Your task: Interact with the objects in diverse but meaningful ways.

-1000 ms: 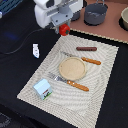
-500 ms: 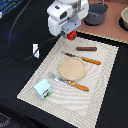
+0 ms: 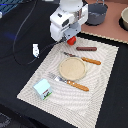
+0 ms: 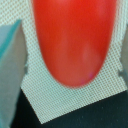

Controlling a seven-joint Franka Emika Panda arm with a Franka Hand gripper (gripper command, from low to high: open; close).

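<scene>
Tomato (image 4: 75,40) near the table's far edge looks smooth, rigid, light; gripper (image 3: 71,38) straddles its widest middle, jaws closed on it.

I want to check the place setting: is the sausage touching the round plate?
Apart. The exterior view shows the sausage lying beyond the plate, with the orange-handled knife and a strip of placemat between them.

Colour reference, taken from the placemat (image 3: 102,85) — beige, fine woven check. Tomato (image 4: 75,40): glossy red. Gripper (image 3: 69,39): white housing. Plate (image 3: 72,68): tan. Sausage (image 3: 86,49), beyond the plate: dark brown. Milk carton (image 3: 43,89), at the placemat's near corner: pale blue with white. Cutlery handles (image 3: 91,61) — orange. Pot (image 3: 96,14): dark grey.
</scene>
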